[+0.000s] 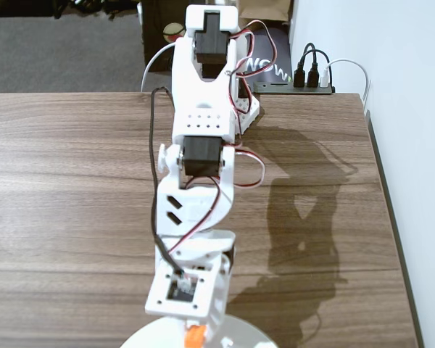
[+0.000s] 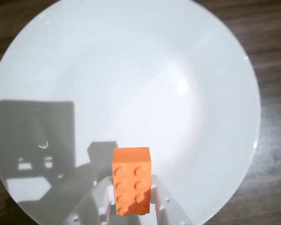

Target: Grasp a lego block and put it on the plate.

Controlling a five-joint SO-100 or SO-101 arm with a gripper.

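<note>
Wrist view: end effector clenched on lego block, hanging over plate interior, so I'm at placement step; next I'd lower a bit & release.

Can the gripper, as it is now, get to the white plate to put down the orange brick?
Probably yes. The gripper holds the small orange studded plastic brick directly above the large white round plate, and nothing lies on the plate in its way.

Wood-grain table, white wall at right, dark grey floor behind
</note>
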